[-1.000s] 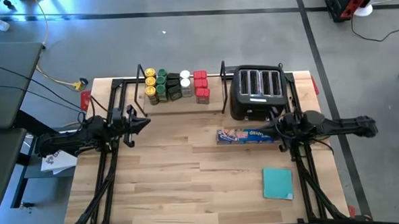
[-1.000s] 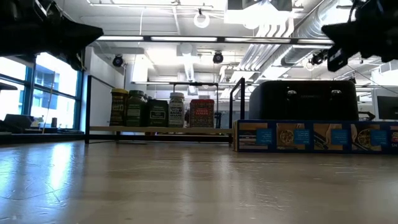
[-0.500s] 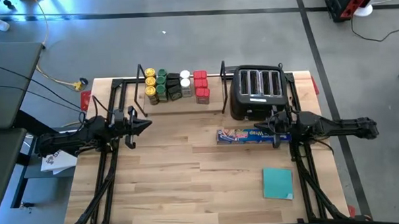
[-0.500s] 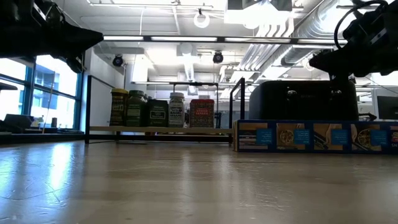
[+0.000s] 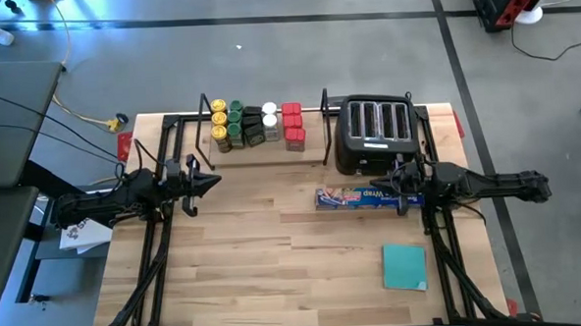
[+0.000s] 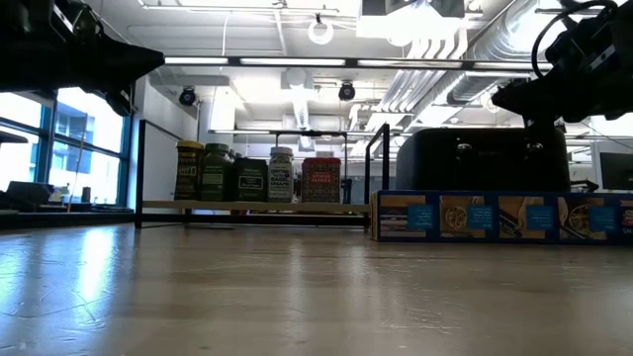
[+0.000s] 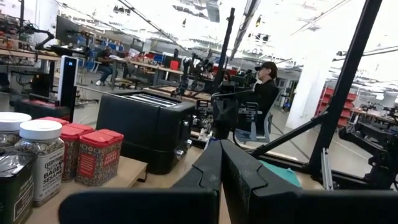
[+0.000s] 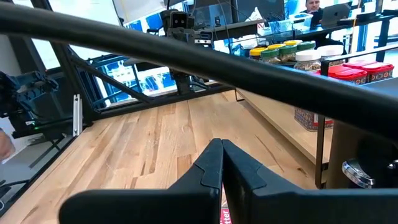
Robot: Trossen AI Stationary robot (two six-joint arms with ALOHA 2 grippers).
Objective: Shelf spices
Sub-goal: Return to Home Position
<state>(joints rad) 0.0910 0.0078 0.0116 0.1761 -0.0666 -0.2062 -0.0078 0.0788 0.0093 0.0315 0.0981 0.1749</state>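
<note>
The spices (image 5: 254, 125) stand in rows on the wooden floor of the shelf (image 5: 313, 150) at the table's far edge: yellow and green lidded jars, black ones, two white-capped ones, and red tins (image 7: 98, 155). In the low view the spices (image 6: 257, 178) stand upright on the shelf (image 6: 247, 206). My left gripper (image 5: 216, 181) hangs shut in the air near the table's left, in front of the shelf. My right gripper (image 5: 375, 189) is shut and hovers above the blue box, touching nothing. Both wrist views show the fingers closed, left gripper (image 7: 221, 149) and right gripper (image 8: 222, 148).
A black four-slot toaster (image 5: 376, 130) stands right of the shelf. A long blue wrap box (image 5: 351, 198) lies in front of it, under my right gripper. A flat teal square (image 5: 404, 266) lies near the right front. A person (image 7: 267, 87) sits in the room beyond.
My right gripper has moved a little down, staying over the blue box, then stopped. Its fingers stayed shut. The spices and the box have not moved.
</note>
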